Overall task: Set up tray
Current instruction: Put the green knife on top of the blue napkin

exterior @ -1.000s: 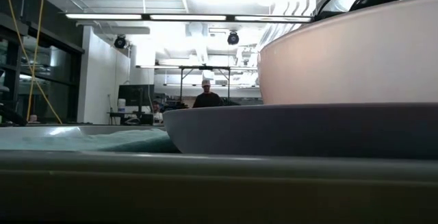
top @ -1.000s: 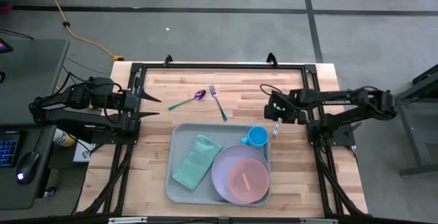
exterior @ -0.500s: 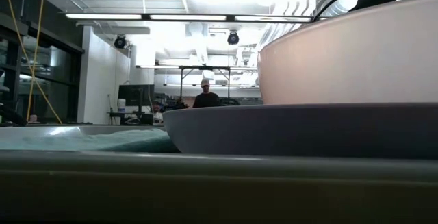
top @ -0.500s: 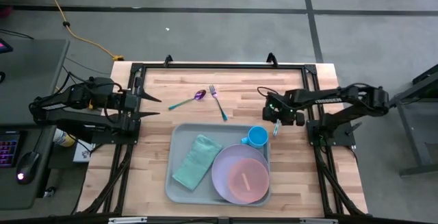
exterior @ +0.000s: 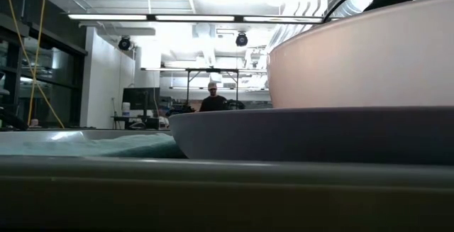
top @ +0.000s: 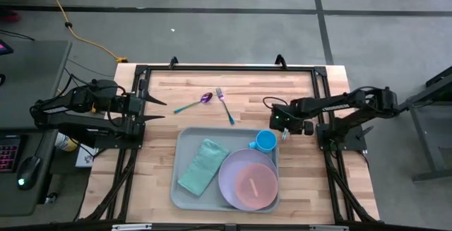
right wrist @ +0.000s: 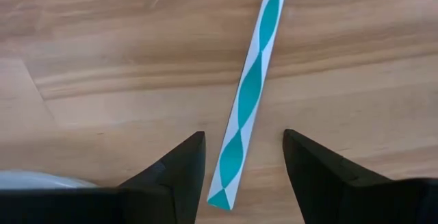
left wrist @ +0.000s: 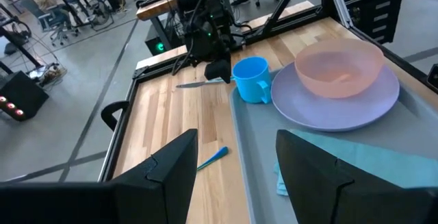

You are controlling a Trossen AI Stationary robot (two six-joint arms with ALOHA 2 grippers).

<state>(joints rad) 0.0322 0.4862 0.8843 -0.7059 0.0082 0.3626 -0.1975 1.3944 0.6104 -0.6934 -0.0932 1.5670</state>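
Both open, empty grippers: right gripper (right wrist: 239, 176) straddles the light, stiff teal-and-white patterned knife handle beside the large grey-green plastic tray (top: 185, 146); pinch mid-length gently, left gripper (left wrist: 233, 176) idle.

We are in a robotics lab or workshop: a wooden tabletop (top: 304, 181) framed in black rails stands on a grey concrete floor (top: 212, 33) marked with tape, a yellow cable (top: 78, 33) trails across it, and beyond, under fluorescent ceiling lights (exterior: 191, 17), a person (exterior: 213, 101) sits among workbenches and monitors (exterior: 138, 98).
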